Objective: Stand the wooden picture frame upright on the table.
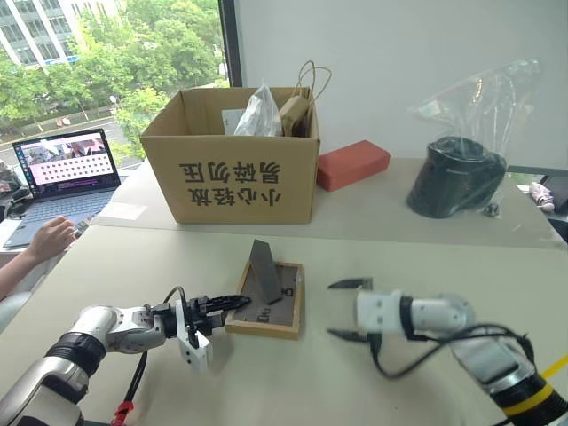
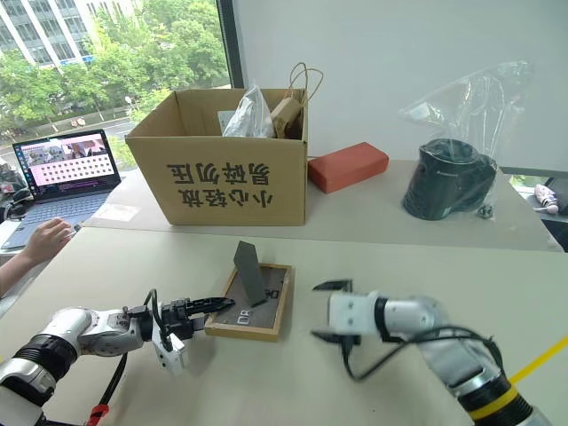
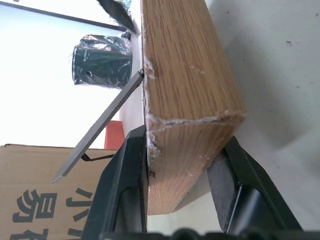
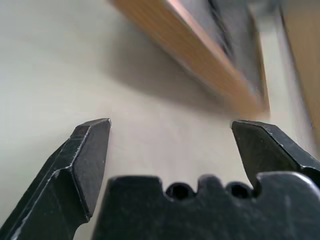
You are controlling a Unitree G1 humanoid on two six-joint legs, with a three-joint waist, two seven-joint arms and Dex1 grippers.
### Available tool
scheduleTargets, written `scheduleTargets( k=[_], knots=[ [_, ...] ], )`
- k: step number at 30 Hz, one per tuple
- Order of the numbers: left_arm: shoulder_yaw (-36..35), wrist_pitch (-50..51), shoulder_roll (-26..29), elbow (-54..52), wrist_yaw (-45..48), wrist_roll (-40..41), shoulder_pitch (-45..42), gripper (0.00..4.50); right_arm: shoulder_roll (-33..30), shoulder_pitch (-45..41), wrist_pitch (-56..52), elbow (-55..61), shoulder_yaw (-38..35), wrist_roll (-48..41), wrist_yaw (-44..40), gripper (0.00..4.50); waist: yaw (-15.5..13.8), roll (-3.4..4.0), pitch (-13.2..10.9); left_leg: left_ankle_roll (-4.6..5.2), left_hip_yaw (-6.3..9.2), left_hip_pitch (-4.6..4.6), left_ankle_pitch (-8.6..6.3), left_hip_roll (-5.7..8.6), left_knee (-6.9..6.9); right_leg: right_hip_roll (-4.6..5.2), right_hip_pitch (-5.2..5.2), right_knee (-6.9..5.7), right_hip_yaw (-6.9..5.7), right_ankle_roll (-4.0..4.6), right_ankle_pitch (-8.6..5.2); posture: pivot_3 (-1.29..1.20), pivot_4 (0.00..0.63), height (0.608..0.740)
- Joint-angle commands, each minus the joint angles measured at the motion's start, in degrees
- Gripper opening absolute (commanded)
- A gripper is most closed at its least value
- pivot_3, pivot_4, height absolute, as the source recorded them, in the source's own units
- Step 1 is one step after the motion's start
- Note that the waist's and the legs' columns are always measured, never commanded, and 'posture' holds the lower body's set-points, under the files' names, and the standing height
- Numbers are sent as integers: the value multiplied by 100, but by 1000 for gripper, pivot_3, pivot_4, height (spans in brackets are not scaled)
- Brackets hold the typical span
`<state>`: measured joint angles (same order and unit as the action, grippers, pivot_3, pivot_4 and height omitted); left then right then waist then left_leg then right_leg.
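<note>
The wooden picture frame (image 1: 277, 306) lies on the beige table (image 1: 399, 257) with its dark grey back panel facing up. Its fold-out stand (image 1: 264, 271) sticks up from the panel. My left gripper (image 1: 232, 304) is shut on the frame's left edge, and in the left wrist view the light-wood edge (image 3: 185, 100) sits between both fingers (image 3: 125, 190). My right gripper (image 1: 342, 310) hangs open a short way to the right of the frame, touching nothing. The right wrist view shows the frame's wooden side (image 4: 200, 55) beyond the open fingertips.
Behind the frame stands a large cardboard box (image 1: 235, 160) with bags in it. A red-orange case (image 1: 353, 164) and a black object in a plastic bag (image 1: 457, 177) lie to the right of it. At far left are a laptop (image 1: 62, 169) and a person's hand (image 1: 49, 240).
</note>
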<state>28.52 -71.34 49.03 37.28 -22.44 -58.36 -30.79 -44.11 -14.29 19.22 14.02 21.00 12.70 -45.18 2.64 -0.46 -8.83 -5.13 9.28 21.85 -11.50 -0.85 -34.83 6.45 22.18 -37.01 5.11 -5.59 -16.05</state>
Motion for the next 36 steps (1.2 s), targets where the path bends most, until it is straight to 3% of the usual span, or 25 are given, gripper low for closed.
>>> scheduleTargets(
  k=[1, 8, 12, 16, 19, 21, 23, 25, 29, 32, 36],
  knots=[
    [334, -44, -32, 319, 337, -167, 50, 1225, 284, -260, 1359, -184, 113, 1049, 836, 4474, -6, -6, 0, 0, 0, -3, 0, 0, 0, 0, -3, 0, 0, 0, 0, 0, 150, 740],
    [287, -130, -77, 328, 422, 24, -21, 1225, 786, -748, 2076, -966, 447, 2229, 1511, 4474, -26, -11, -2, -2, 2, -1, 1, 1, 2, -1, -3, 2, -1, 3, 1, 0, 150, 740],
    [259, -132, -87, 306, 494, 151, 11, 1225, 925, -781, 2185, -1212, 515, 2356, 1714, 3463, -23, -11, -2, -2, 2, -1, 1, 1, 4, 0, -3, 3, -1, 3, 1, 0, 150, 740],
    [216, -144, -80, 268, 545, 249, 68, 1225, 967, -808, 2228, -1289, 526, 2390, 1814, 2070, -21, -11, -2, -2, 1, -10, 1, 1, 5, -1, -10, 1, 0, 4, 2, 0, 150, 740],
    [139, -173, -110, 304, 708, 583, 136, 1225, 1023, -832, 2171, -1285, 482, 2314, 1869, 1394, -14, -11, -2, -2, 1, -18, 1, 0, 7, -1, -14, 0, 1, 4, 1, 0, 150, 740],
    [9, -109, -145, 333, 909, 1107, 226, 2153, 1094, -834, 2053, -1193, 378, 2120, 1860, 1235, -4, -10, -2, -2, 1, -20, 1, 0, 8, -1, -15, -2, 2, 5, 1, 0, 150, 740],
    [-114, 19, -164, 319, 1135, 1519, 325, 2810, 1137, -804, 1949, -1097, 300, 1952, 1803, 1231, 15, -11, -2, -2, 1, -19, 1, 0, 8, -2, -13, -3, 2, 5, 1, 0, 150, 740],
    [-431, 306, -129, 231, 1481, 2640, 593, 3498, 1171, -757, 1635, -893, 141, 1565, 1634, 1230, 35, -13, -4, -2, 1, -17, 1, -1, 9, -2, -9, -4, 2, 7, 1, 0, 150, 740],
    [-1353, 1605, -112, -484, 2139, 4720, 1509, 3498, 1189, -799, 617, -433, -281, 518, 1098, 1230, 91, -24, -21, -1, 5, -5, 1, -2, 12, -2, 4, -9, 1, 13, 1, 0, 150, 740],
    [-1793, 2388, -151, -1165, 2458, 5267, 2207, 3498, 1182, -931, -278, -52, -551, -266, 647, 1230, 131, -25, -33, -1, 9, 4, 1, -3, 9, -2, 7, -10, 0, 20, 5, 0, 150, 740],
    [-2060, 3086, -412, -2109, 2634, 5212, 3380, 3498, 1136, -1753, -4053, 555, -1551, -3231, -90, 1230, 165, -14, -61, 0, 1, 1, 0, -6, 10, -3, 6, -9, 8, 53, 24, 0, 150, 740]
  ],
)
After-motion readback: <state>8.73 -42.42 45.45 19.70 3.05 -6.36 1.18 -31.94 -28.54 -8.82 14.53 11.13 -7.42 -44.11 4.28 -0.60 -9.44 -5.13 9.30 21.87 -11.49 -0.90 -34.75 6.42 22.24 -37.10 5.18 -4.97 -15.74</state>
